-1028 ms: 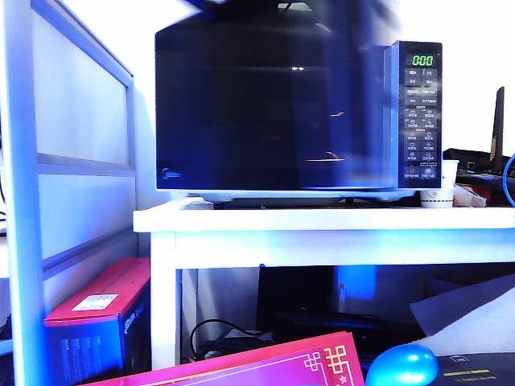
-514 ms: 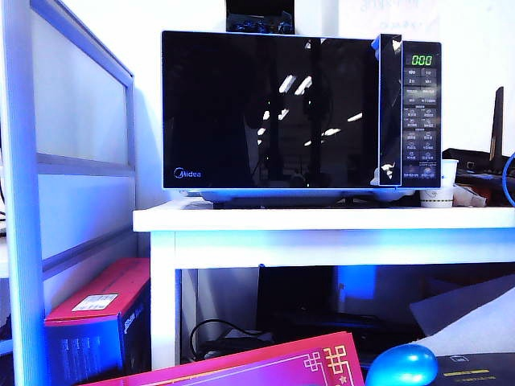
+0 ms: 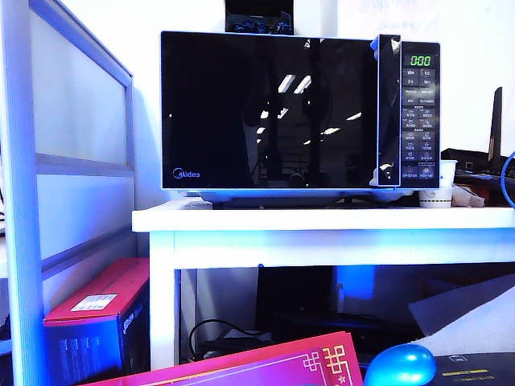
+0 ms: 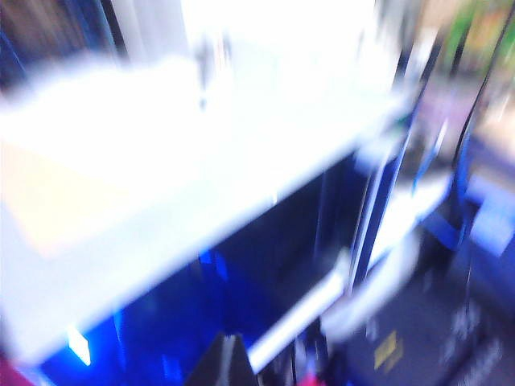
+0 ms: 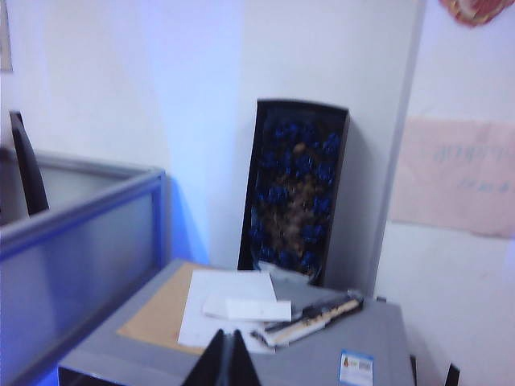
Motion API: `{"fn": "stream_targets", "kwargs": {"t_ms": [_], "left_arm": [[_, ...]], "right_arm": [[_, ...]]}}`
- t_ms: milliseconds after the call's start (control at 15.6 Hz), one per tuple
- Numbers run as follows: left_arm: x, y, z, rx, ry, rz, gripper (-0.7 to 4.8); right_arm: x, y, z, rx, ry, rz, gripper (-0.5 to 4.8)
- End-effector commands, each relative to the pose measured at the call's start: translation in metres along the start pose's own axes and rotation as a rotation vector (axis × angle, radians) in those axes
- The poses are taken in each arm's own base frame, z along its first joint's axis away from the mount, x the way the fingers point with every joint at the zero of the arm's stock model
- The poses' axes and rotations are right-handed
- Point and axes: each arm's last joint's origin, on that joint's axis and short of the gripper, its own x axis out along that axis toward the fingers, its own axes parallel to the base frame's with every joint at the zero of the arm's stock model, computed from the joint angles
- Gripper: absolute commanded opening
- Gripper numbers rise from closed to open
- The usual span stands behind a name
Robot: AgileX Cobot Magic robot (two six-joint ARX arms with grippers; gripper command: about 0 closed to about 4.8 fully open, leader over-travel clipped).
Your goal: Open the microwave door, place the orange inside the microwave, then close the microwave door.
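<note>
Blue ball [image 3: 401,366] below shut microwave door [image 3: 269,111].

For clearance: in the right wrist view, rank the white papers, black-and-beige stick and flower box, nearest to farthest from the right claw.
1. white papers, just ahead of the shut right claw.
2. black-and-beige stick, beside the papers.
3. flower box, upright at the back.

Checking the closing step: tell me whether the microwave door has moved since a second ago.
Yes. The microwave door has swung shut, now flush beside the button panel.
</note>
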Motion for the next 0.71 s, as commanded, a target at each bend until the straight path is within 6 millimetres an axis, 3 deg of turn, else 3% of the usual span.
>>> {"fn": "stream_targets", "kwargs": {"t_ms": [64, 128, 193, 321, 450, 514, 707], "left_arm": [[-0.082, -0.01, 0.026, 0.013, -0.2, 0.014, -0.05], [-0.115, -0.014, 0.032, 0.013, -0.273, 0.019, -0.05], [-0.161, -0.02, 0.034, 0.024, -0.355, 0.034, -0.05], [-0.221, -0.029, 0.028, 0.036, -0.436, 0.039, -0.05], [-0.269, -0.037, 0.017, 0.044, -0.49, 0.044, -0.05], [-0.305, -0.044, 0.004, 0.05, -0.527, 0.048, -0.05], [-0.363, -0.054, -0.028, 0.046, -0.55, 0.081, -0.05]], "right_arm": [[-0.025, -0.002, 0.015, -0.001, -0.078, -0.004, -0.01], [-0.035, -0.002, 0.019, -0.001, -0.099, -0.005, -0.01], [-0.053, -0.003, 0.026, 0.0, -0.135, -0.006, -0.01], [-0.08, -0.004, 0.034, 0.001, -0.172, -0.008, -0.01], [-0.11, -0.005, 0.04, -0.001, -0.206, 0.011, -0.01], [-0.134, -0.005, 0.043, -0.005, -0.232, 0.053, -0.01], [-0.181, -0.005, 0.04, -0.007, -0.211, 0.073, -0.01]]}}
